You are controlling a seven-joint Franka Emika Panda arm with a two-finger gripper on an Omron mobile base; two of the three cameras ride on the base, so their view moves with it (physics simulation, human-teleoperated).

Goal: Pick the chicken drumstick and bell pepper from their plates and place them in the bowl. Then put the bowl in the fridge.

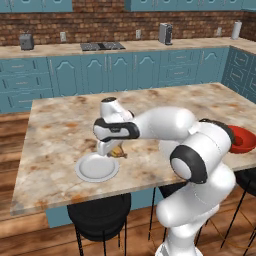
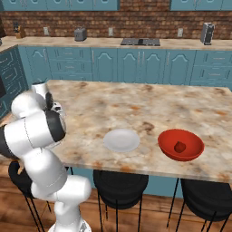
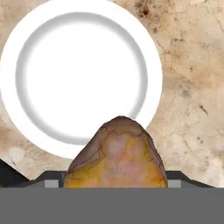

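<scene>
1. The chicken drumstick (image 3: 117, 155) sits between the gripper's (image 1: 117, 151) jaws, filling the lower middle of the hand view as a golden-brown lump with a paler, pinkish top. In the left base view a small brown-yellow piece of it (image 1: 118, 151) shows just below the hand.
2. The gripper is clamped on the drumstick with its jaws spread wide around it. The drumstick hangs above the counter, just beside the rim of the plate beneath it and not resting on it.
3. That plate (image 1: 92, 169), round and white-grey with a raised rim, lies near the front edge of the island counter (image 1: 60, 130). In the hand view the same plate (image 3: 65, 83) looks bare, its lower right rim hidden behind the drumstick.
4. The second plate (image 2: 121, 140) lies on the marbled counter in the right base view, well apart from the arm.
5. The red bowl (image 2: 190, 144) stands to the right of that second plate, near the counter's front edge. The bell pepper (image 2: 180, 147) lies inside it, a small red round shape against the bowl's floor. In the left base view a part of the bowl (image 1: 244, 139) shows behind the arm's elbow.
6. Black bar stools (image 2: 120, 183) stand under the counter's front edge.
7. Teal cabinets (image 1: 120, 70) and a brick wall run along the back, with a toaster (image 2: 80, 34) on the far worktop.
</scene>
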